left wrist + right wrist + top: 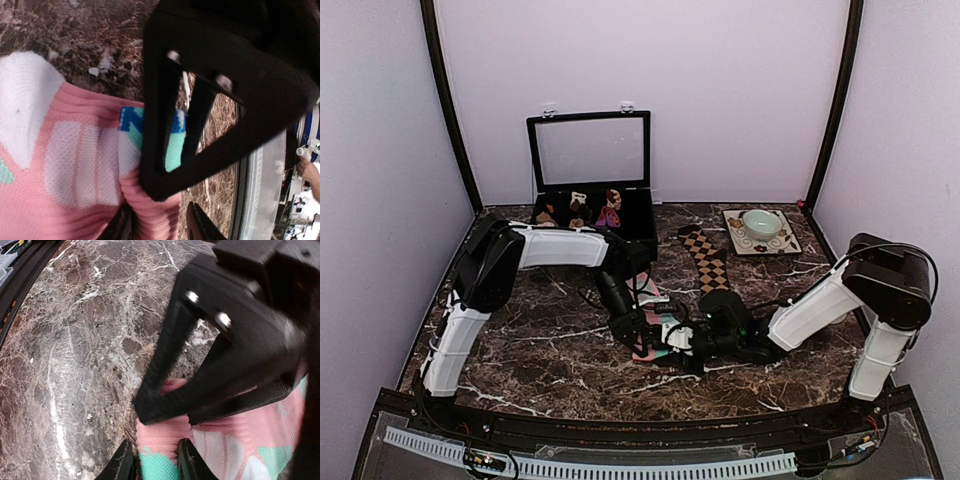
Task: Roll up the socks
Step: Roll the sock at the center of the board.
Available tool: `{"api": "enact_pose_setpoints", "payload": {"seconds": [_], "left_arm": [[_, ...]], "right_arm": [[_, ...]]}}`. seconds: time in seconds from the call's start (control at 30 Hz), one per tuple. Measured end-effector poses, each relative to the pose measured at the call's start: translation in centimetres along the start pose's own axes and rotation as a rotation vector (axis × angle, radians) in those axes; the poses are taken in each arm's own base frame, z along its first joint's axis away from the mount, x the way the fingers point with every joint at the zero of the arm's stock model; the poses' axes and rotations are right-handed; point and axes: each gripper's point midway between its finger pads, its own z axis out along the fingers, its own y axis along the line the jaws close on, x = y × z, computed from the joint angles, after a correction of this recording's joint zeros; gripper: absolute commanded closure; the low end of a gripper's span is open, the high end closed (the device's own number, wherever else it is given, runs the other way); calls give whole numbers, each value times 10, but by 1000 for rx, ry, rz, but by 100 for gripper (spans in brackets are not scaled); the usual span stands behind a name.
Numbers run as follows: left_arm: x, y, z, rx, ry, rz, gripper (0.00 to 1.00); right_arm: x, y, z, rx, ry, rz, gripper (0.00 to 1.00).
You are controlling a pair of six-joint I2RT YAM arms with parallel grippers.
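The left claw [632, 330] hangs low over the pink sock [75, 150]. Its black, triangular, open-framed finger [210, 100] has its tip against a bunched fold of the knit. The claw is parted and opening. The right claw [688, 338] comes in from the right and meets the same sock at its near right edge. Its matching finger [225, 365] presses on ribbed pink fabric, and the claw is still parted, closing.

The pink sock lies flat at the middle of the desk [540, 340] between the two claws. It is soft ribbed knit with white woven patches and mint and blue accents. The claws cover much of it from above.

Just beyond, a little to the right, the brown sock [708, 262] stretches flat with tan diamond checks, apart from both claws.

The desk is dark, glossy marble with white veins. At the far left stands a black case [638, 222] with its clear lid upright and small bundles [578, 208] inside. At the far right a patterned square tray [738, 242] carries a pale green bowl [761, 222].
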Motion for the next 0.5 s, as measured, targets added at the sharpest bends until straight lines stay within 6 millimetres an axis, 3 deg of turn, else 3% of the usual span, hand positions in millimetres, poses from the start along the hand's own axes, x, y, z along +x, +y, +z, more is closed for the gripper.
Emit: {"api": "enact_pose_setpoints", "payload": {"seconds": [0.03, 0.17, 0.5], "left_arm": [[1, 0, -1, -2, -5, 5, 32], [6, -8, -10, -18, -32, 17, 17], [40, -3, -50, -239, -77, 53, 12]], "right_arm": [[1, -1, -1, 4, -2, 16, 76], [3, -3, -2, 8, -14, 61, 84], [6, -4, 0, -36, -38, 203, 97]]}}
